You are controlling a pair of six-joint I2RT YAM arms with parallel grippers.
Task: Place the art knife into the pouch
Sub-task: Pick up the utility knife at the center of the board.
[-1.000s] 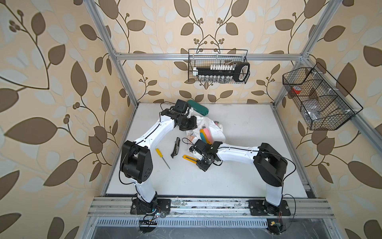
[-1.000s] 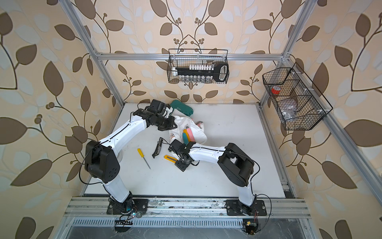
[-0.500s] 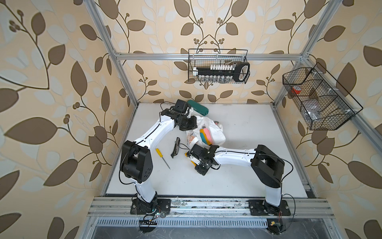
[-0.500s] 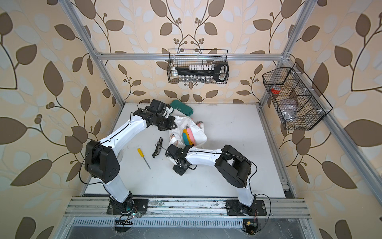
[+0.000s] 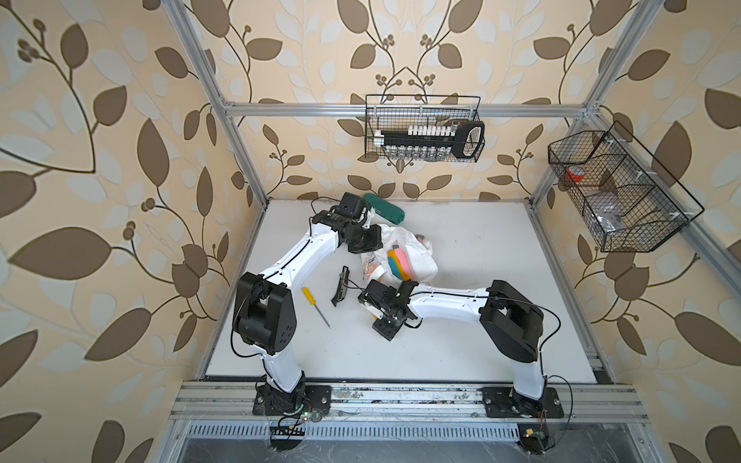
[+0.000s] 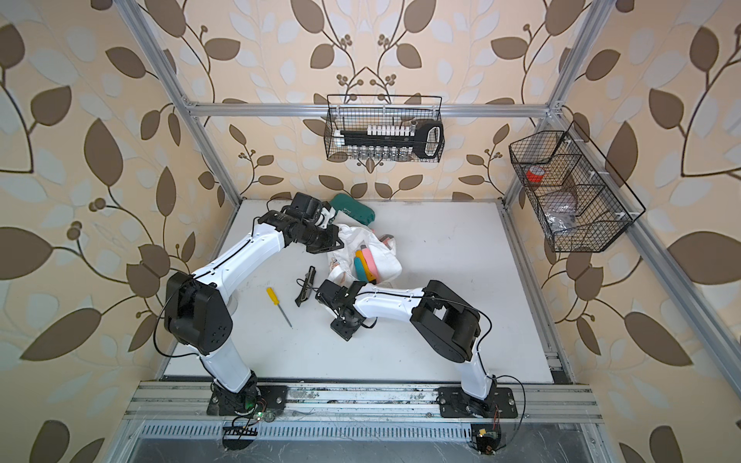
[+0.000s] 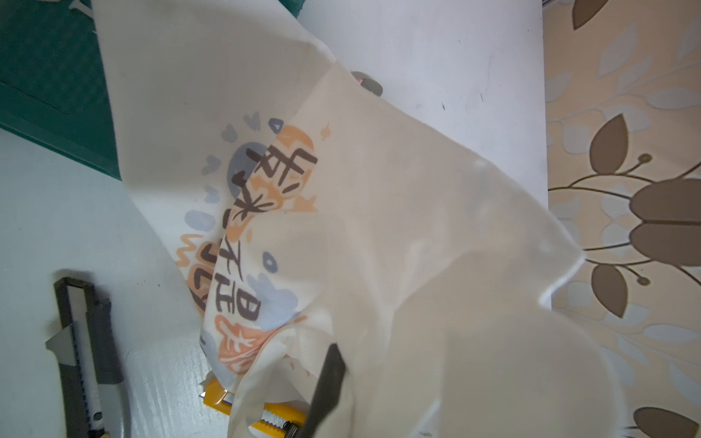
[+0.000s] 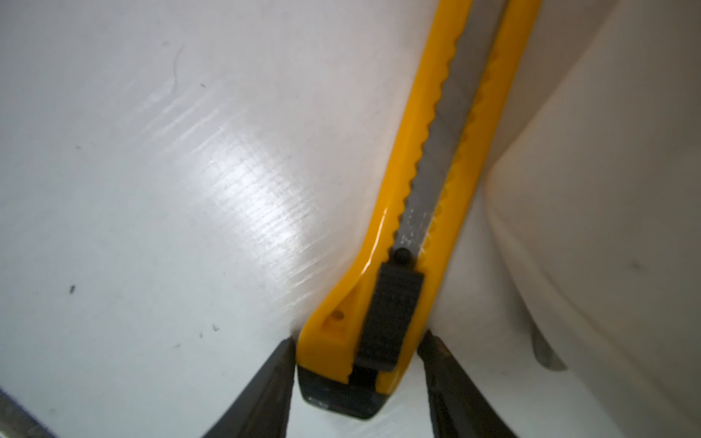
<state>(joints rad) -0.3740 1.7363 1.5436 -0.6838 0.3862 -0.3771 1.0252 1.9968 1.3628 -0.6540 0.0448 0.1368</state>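
Art knife: yellow body with a black slider, lying flat on the desk. Its butt sat between the right fingers, and its blade end ran away from them beside the pouch.
Right fingers: spread, with one tip close against each side of the butt. Whether they squeezed it could not be told.
Left fingers: pressed together on a fold of the pouch and holding it up off the desk. One dark finger showed; cloth covered the other.
Wrist views: the knife itself. The left wrist view showed its blade tip poking out from under a cloth strip beside the left fingers.
Top views only: the pouch as a whole, crumpled between the two sets of fingers, with coloured things among its folds. A grey cutter lay near the right fingers, and a yellow screwdriver lay beyond it.
Left arm: bent at the elbow, forearm reaching to the far side of the desk, wrist over the pouch's edge.
Right arm: forearm stretched low towards the left arm's side, wrist tipped down at the desk.
Writing: brown printed characters sat among orange and blue shapes on the pouch, and I could not read them. The white lettering on the green case behind the left fingers was too small to read.
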